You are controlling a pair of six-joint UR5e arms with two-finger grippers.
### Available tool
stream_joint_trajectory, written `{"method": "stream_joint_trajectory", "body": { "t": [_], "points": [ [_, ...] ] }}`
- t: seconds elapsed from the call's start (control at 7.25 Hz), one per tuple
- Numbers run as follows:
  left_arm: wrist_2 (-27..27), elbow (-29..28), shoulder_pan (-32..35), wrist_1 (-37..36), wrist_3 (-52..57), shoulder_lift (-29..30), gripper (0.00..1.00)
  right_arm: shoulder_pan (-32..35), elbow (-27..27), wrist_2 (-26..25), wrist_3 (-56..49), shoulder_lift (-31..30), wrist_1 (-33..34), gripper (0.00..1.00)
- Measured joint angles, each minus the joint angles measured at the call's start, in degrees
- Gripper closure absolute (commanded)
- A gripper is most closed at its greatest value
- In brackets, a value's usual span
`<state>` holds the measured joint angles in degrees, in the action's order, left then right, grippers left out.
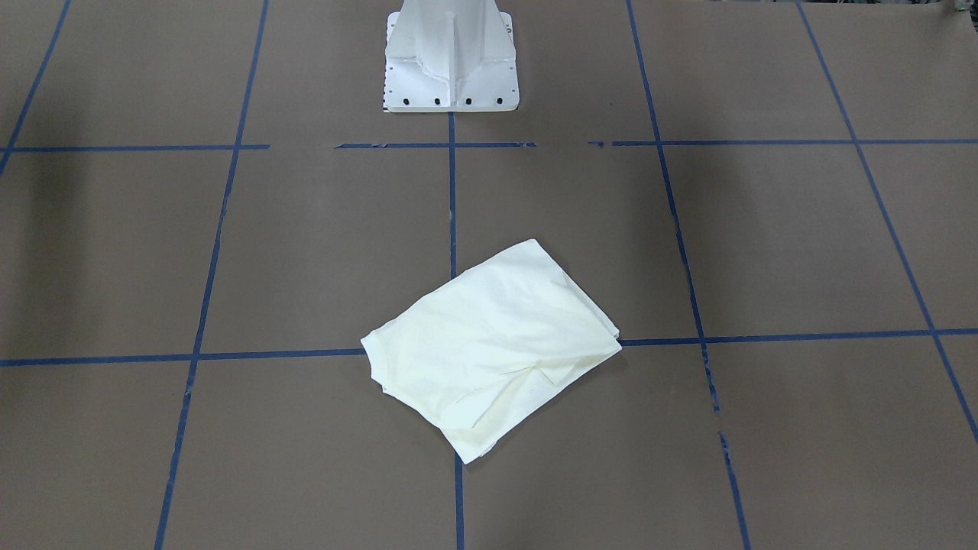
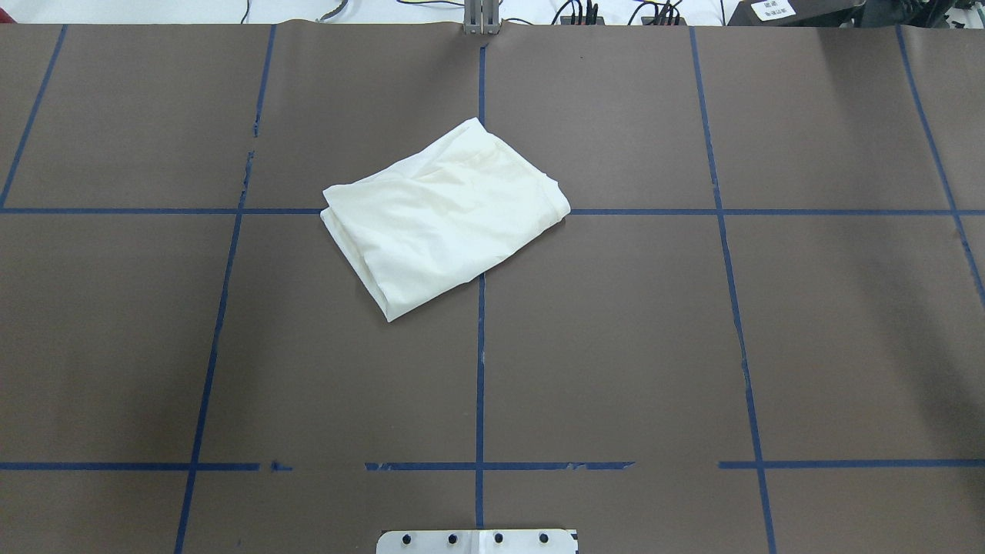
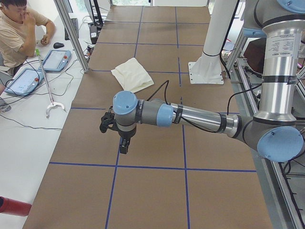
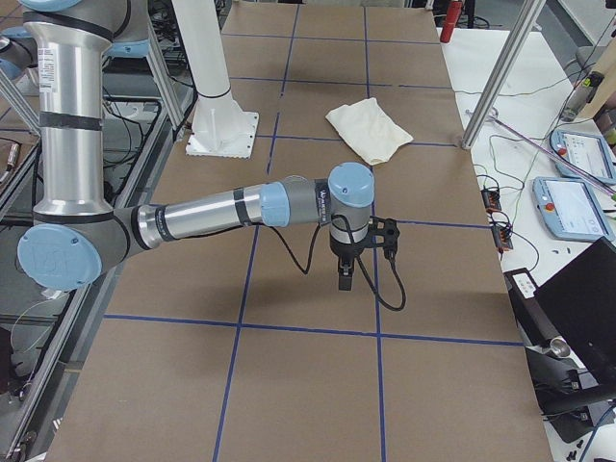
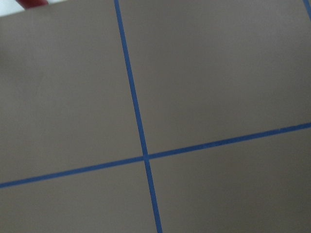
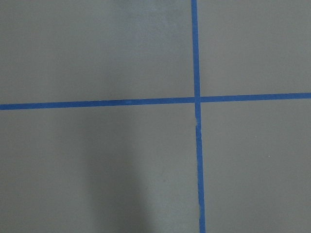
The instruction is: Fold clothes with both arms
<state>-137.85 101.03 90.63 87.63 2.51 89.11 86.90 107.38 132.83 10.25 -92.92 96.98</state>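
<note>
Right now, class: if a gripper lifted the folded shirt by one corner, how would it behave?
Probably floppy: the shirt lies in soft, creased layers, so the fold would likely fall open. Likely light, being thin cloth; it cannot roll.

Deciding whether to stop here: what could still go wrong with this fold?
1. The shirt lies askew to the tape lines, and a loose flap shows on its operator-side edge; the layers may slip open if nudged.
2. Neither wrist view shows the shirt, and the left gripper and right gripper hang far from the shirt, so any re-grasp would begin without a close view.
</note>
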Motion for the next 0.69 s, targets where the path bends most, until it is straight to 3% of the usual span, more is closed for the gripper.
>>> {"method": "stream_joint_trajectory", "body": {
  "t": [0.69],
  "points": [
    [-1.30,1.32,-0.31,1.49,0.39,-2.45,0.00,-0.80,-0.06,-0.84,0.03,-0.21,0.06,0.00]
  ]
}}
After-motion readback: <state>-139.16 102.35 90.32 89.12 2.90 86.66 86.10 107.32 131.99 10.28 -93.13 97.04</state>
